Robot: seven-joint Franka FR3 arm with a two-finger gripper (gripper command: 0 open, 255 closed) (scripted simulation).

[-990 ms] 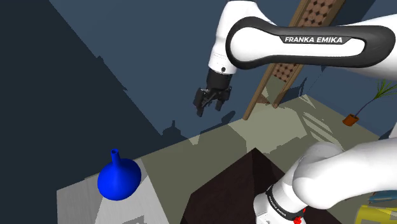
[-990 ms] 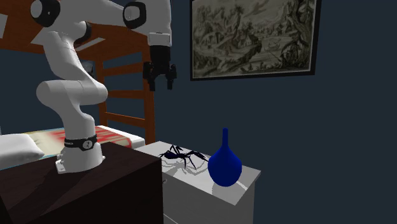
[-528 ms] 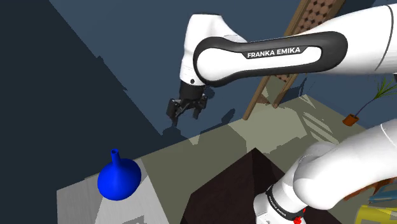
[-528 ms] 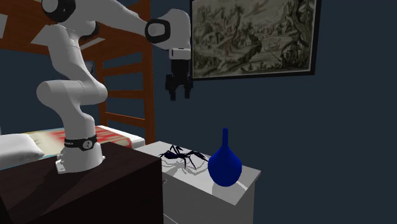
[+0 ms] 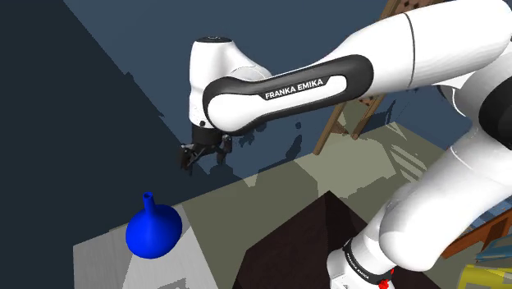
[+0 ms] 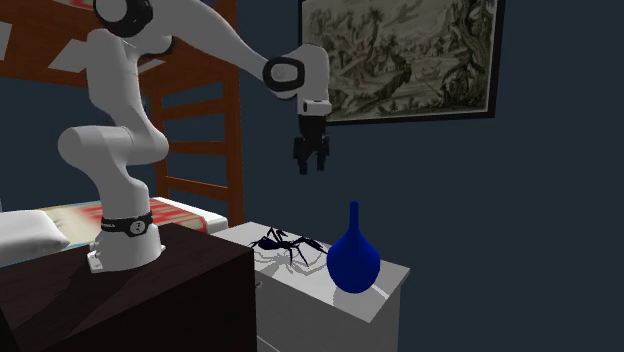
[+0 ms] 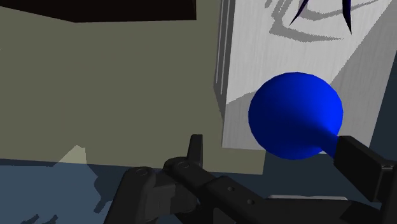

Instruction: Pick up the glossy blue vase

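The glossy blue vase [image 5: 152, 231] has a round belly and a thin neck. It stands upright on a white nightstand [image 5: 102, 261] at the shoulder view's lower left. In the second exterior view the vase [image 6: 352, 260] is near the nightstand's [image 6: 385, 300] front corner. My black gripper [image 5: 194, 155] hangs in the air above the vase and off to the shoulder view's right, clear of it. The second exterior view puts the gripper [image 6: 311, 166] up and to the left of the vase's neck. Its fingers [image 7: 196, 150] stand apart, open, with the vase [image 7: 296, 114] a short way below them.
A dark spider-like figure [image 6: 286, 244] lies on the nightstand behind the vase. My dark brown stand [image 6: 170, 290] is set apart from the nightstand. A framed picture [image 6: 400, 60] hangs on the dark blue wall. A wooden bunk-bed ladder [image 6: 205, 150] and a bed with a pillow [image 6: 30, 232] stand behind.
The arm has swung toward the shoulder view's left and lower, bringing the gripper closer to the vase. The vase has not moved.
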